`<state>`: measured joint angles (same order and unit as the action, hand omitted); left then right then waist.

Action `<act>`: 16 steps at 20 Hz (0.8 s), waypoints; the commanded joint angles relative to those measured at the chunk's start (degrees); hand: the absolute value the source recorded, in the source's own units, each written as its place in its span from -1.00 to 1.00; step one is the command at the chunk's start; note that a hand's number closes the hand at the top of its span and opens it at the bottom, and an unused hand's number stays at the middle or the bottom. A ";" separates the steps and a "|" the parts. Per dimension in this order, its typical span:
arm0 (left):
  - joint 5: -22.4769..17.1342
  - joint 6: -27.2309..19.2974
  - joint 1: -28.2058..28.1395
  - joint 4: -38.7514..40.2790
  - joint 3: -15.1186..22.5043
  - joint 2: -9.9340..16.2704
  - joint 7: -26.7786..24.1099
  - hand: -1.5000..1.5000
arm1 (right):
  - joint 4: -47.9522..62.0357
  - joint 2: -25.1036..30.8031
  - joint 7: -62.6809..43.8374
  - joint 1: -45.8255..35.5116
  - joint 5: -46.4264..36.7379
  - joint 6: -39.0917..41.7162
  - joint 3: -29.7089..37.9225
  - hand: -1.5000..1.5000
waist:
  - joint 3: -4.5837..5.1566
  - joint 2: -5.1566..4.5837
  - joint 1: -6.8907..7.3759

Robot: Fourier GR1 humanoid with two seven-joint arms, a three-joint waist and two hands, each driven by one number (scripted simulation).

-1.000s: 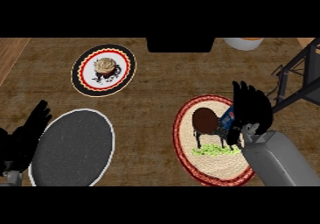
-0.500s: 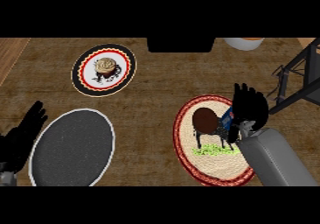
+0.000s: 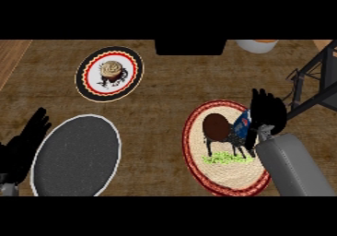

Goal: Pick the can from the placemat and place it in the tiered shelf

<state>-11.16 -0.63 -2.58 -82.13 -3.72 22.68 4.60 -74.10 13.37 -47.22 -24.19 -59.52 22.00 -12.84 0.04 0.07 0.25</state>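
Observation:
The can (image 3: 243, 124) shows as a narrow blue strip on the round animal placemat (image 3: 222, 173) at the right; most of it is hidden by my right hand. My right hand (image 3: 268, 113) sits against the can's right side with its fingers pointing away from me and fairly straight, not wrapped round it. The dark frame of the tiered shelf (image 3: 319, 78) stands at the right edge, just beyond that hand. My left hand (image 3: 23, 144) rests open at the lower left edge, fingers up.
A dark grey plate (image 3: 76, 154) lies beside my left hand. A black-rimmed plate (image 3: 86, 87) with a cupcake (image 3: 111, 70) sits at the back left. A black block (image 3: 188, 47) and a white bowl (image 3: 256, 44) stand along the far edge.
My left hand has drifted a little down and towards the left edge. My right hand has stayed almost still at the can.

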 commanded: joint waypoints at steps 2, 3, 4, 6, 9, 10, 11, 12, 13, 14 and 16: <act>1.11 1.97 3.72 5.43 -2.78 -0.19 -1.41 0.00 | 3.72 -4.25 -0.04 1.46 -2.24 -3.76 0.02 1.00 | -0.03 -0.12 -0.13; 3.23 -0.63 1.01 -1.11 -0.22 -2.05 1.43 0.00 | 4.80 -2.06 3.94 1.21 -0.51 -4.12 2.57 1.00 | -0.05 -0.08 0.00; 3.13 1.20 0.25 2.17 -1.63 -2.68 -2.09 0.00 | 1.69 -2.21 3.34 3.06 -1.55 -2.60 1.55 1.00 | -0.04 -0.06 -0.11; 1.94 2.62 2.03 1.55 -3.11 -1.35 0.68 0.00 | 4.52 -1.97 5.81 1.84 -2.47 -3.36 1.37 1.00 | -0.04 -0.07 -0.05; 3.45 1.81 -0.55 -1.40 -1.27 -2.81 0.78 0.00 | 8.83 0.60 10.02 0.95 -4.70 -6.65 1.06 1.00 | -0.05 -0.12 0.18; 0.57 5.58 1.73 2.81 -5.02 -0.30 0.07 0.00 | 5.01 0.07 8.31 1.43 -4.40 -3.49 1.01 1.00 | -0.03 -0.08 -0.07; 4.13 1.01 5.49 3.17 -2.58 -2.93 2.00 0.00 | 6.20 0.21 9.01 1.53 -5.38 -5.68 1.18 1.00 | -0.04 -0.11 -0.19; 3.42 2.94 2.88 2.40 -4.27 -1.65 0.89 0.00 | 3.66 0.01 8.97 3.08 -6.61 -6.46 0.26 1.00 | -0.04 -0.06 -0.13; 2.31 5.25 3.53 3.37 -5.81 -0.21 0.45 0.00 | 3.94 0.74 9.44 1.34 -6.27 -5.04 1.66 1.00 | -0.03 -0.07 -0.11; 4.65 1.96 4.26 2.75 -3.44 -2.98 0.83 0.00 | 8.12 1.59 12.33 0.05 -7.46 -8.67 1.69 1.00 | -0.04 -0.12 -0.02; 3.50 3.70 1.63 0.83 -4.28 -2.87 1.47 0.00 | -0.89 -1.06 7.83 2.67 -8.76 -6.25 -0.61 1.00 | -0.03 0.00 -0.15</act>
<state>-7.80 2.40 -0.28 -80.31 -7.46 20.48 5.28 -71.04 13.31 -38.45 -23.04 -65.81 16.27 -11.99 0.20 0.30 0.21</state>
